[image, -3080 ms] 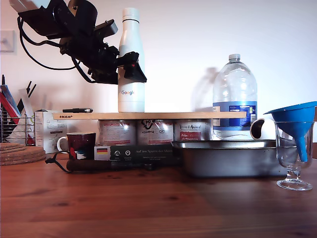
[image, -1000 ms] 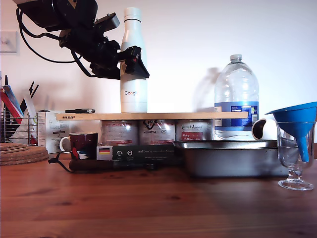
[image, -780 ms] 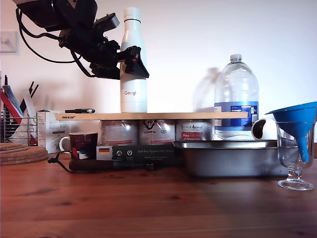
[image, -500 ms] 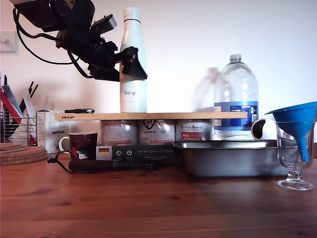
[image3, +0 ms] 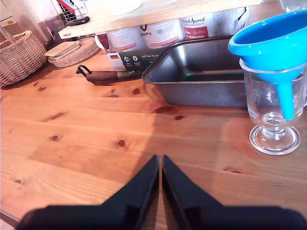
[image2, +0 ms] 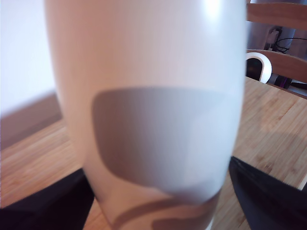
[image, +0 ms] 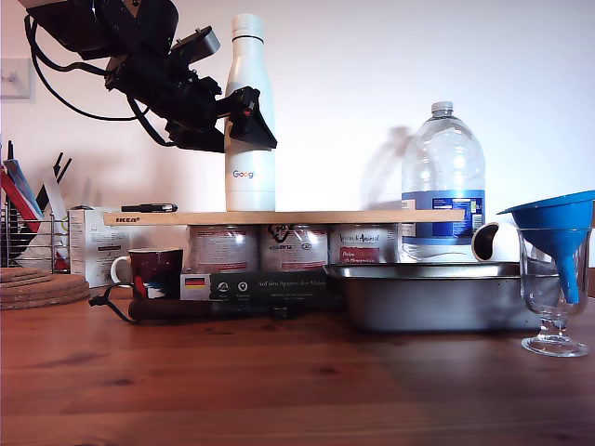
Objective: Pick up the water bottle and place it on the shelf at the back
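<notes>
The white water bottle (image: 250, 189) with its Google logo stands upright on the shelf (image: 353, 216), a light-wood plank resting on cans. My first gripper (image: 259, 124) is open around the bottle's middle, reaching in from the exterior view's left. In the first wrist view the bottle (image2: 153, 72) fills the picture, with black fingers (image2: 43, 203) on either side and the plank (image2: 271, 134) beneath. My second gripper (image3: 159, 163) is shut on nothing, low over the wooden table (image3: 96, 143). It does not show in the exterior view.
A clear water jug (image: 442, 181) stands at the shelf's end on the exterior view's right. In front are a grey metal tray (image: 428, 297) and a glass holding a blue funnel (image: 555, 269). A mug (image: 149, 271), cans (image: 290, 249), a pen (image: 147, 207) and cork mats (image: 37, 288) lie toward the exterior view's left.
My first gripper has slid a little higher along the bottle and edged toward the exterior view's left. The bottle has stayed standing on the shelf.
</notes>
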Robot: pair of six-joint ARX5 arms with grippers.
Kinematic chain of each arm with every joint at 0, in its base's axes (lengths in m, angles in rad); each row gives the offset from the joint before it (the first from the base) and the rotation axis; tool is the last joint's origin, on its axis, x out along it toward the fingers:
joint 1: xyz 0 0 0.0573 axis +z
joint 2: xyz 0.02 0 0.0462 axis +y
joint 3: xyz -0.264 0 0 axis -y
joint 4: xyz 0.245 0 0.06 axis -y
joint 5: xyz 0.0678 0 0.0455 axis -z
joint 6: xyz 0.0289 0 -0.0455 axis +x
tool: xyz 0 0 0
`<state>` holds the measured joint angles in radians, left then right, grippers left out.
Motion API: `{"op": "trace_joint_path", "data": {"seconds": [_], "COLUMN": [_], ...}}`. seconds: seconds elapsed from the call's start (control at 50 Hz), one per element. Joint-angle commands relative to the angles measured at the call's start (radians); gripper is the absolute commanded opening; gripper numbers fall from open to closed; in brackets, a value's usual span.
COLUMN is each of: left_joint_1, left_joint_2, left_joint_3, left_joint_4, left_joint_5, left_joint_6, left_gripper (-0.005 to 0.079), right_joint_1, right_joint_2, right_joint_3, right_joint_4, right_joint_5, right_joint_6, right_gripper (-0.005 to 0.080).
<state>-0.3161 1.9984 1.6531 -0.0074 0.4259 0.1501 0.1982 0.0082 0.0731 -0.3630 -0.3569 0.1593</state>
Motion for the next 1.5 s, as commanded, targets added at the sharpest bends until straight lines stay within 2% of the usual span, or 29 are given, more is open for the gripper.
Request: {"op": "trace_joint_path", "data": {"seconds": [0.0,0.08,0.24,0.34,0.74,1.48], "left_joint_1": [0.001,0.005,0.026,0.033,0.039,0.055], "left_joint_2": [-0.024,-0.024,-0.024,-0.024,-0.024,-0.024], "left_joint_3": [0.01,0.01,0.01,0.01,0.01,0.01], "left_joint_4": [0.008,0.007,0.006,0.008,0.059,0.06], "left_joint_5": [0.021,0.043,0.146,0.166,0.155,0.164], "left_joint_6": [0.007,0.007,0.007,0.009,0.007,-0.002], "left_gripper": [0.0768,0.0769,0.0769,0.0768,0.0768,0.0768], "right_joint_1": [0.005,0.005,0.005,0.005,0.005,0.005], "right_joint_2": [-0.006,-0.006,-0.006,-0.006,-0.006,-0.006], "right_joint_3": [-0.005,-0.005,-0.005,-0.005,-0.005,-0.005], "right_joint_4": [0.006,0.006,0.006,0.006,0.006,0.006], "right_joint_5": [0.0,0.0,0.0,0.0,0.0,0.0], "right_joint_6": [0.0,0.0,0.0,0.0,0.0,0.0], "right_gripper": [-0.0012,-0.0012,-0.0012,-0.0012,-0.0012,-0.0012]}}
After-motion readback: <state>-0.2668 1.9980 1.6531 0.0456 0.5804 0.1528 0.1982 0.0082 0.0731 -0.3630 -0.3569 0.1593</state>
